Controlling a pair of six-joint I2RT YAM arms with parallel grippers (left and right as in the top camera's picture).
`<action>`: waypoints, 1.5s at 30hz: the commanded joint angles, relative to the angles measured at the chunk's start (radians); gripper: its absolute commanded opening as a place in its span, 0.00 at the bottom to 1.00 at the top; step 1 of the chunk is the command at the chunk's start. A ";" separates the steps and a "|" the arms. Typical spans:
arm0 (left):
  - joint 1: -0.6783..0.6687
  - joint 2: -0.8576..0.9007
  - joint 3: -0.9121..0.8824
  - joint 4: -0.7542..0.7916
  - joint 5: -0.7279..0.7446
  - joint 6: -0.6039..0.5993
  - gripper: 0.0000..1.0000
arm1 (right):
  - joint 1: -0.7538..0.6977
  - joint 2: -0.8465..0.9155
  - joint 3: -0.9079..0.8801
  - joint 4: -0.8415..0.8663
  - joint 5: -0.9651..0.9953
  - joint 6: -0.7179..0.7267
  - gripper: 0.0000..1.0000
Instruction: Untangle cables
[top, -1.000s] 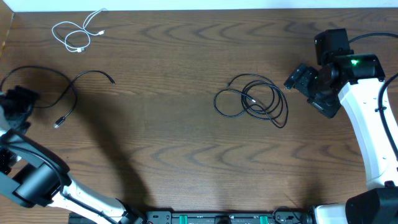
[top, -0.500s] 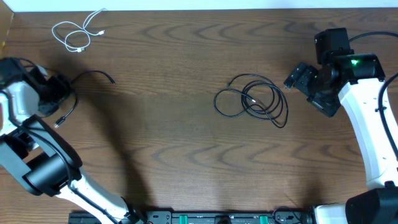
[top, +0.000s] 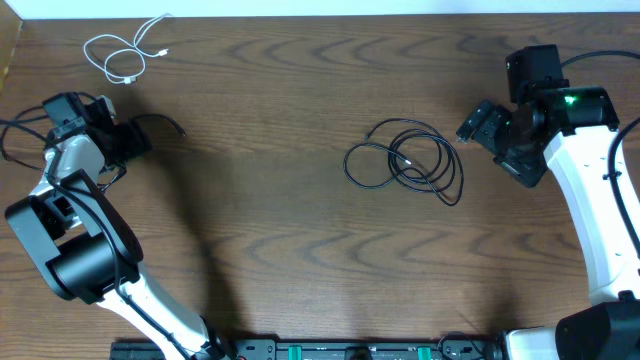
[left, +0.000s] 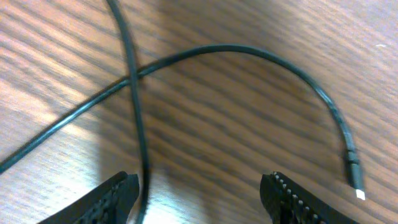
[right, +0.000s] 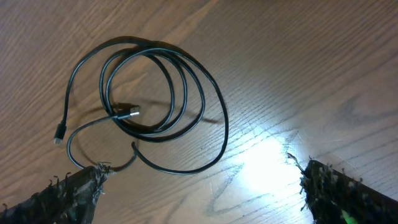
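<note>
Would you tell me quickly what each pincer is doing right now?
Left pincer: open, straddling a black cable, gripping nothing.
Right pincer: open, empty, above the coiled cable.

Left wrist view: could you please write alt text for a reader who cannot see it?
A thin black cable crosses itself on a brown wooden table, its free end curving right to a small plug. At the bottom edge the left gripper shows two dark fingers standing apart, with one strand running down beside one of them.
</note>
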 joint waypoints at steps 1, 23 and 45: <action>0.005 0.029 -0.003 0.006 -0.132 0.025 0.68 | 0.001 0.008 -0.003 -0.006 0.001 -0.014 0.99; 0.010 0.026 0.000 -0.007 -0.061 -0.267 0.08 | 0.001 0.008 -0.003 -0.012 0.001 -0.014 0.99; 0.088 0.000 0.009 0.068 0.339 -0.642 0.25 | 0.001 0.008 -0.003 -0.031 0.001 -0.015 0.99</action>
